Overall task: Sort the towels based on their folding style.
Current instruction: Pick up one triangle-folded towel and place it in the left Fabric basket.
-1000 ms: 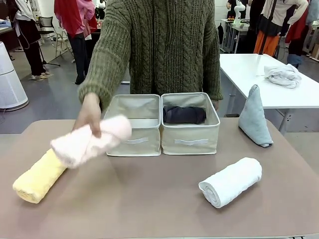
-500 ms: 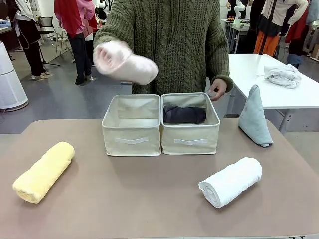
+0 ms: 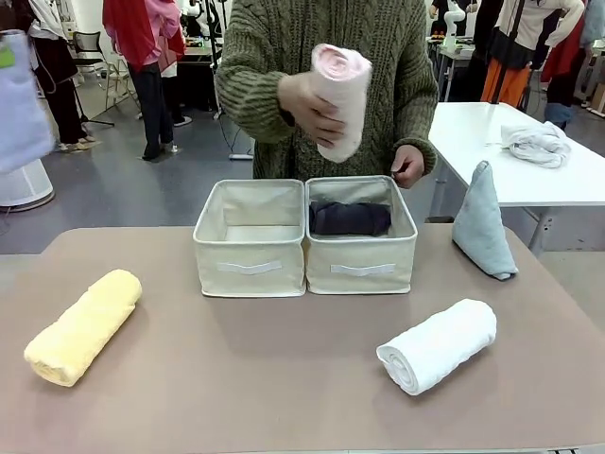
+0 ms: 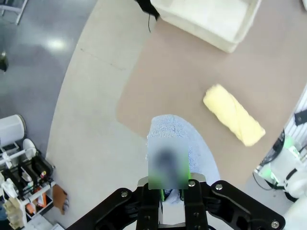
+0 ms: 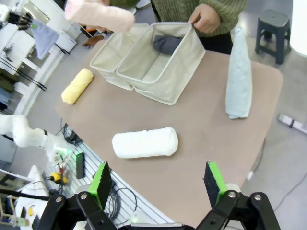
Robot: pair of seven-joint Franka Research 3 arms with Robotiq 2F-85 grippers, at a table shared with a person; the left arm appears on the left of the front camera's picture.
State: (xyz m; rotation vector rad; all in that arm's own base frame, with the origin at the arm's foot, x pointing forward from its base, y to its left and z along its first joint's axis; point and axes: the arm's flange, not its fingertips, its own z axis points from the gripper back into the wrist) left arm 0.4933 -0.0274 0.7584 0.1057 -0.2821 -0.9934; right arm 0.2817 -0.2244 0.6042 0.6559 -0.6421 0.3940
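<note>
Left gripper (image 4: 168,189), lower centre, clamps the periwinkle towel (image 4: 192,143); right gripper (image 5: 158,178) gapes empty; a hand (image 3: 307,106) holds the pink roll (image 3: 342,90), upper centre.

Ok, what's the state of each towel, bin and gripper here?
pink roll: upright in person's hand, off the table
dark grey roll: lying in right bin
yellow roll: lying on table
white roll: lying on table
pale blue-grey cone: standing upright
periwinkle towel: gripped, lifted
left bin: empty
left gripper: shut on periwinkle towel
right gripper: open, empty
</note>
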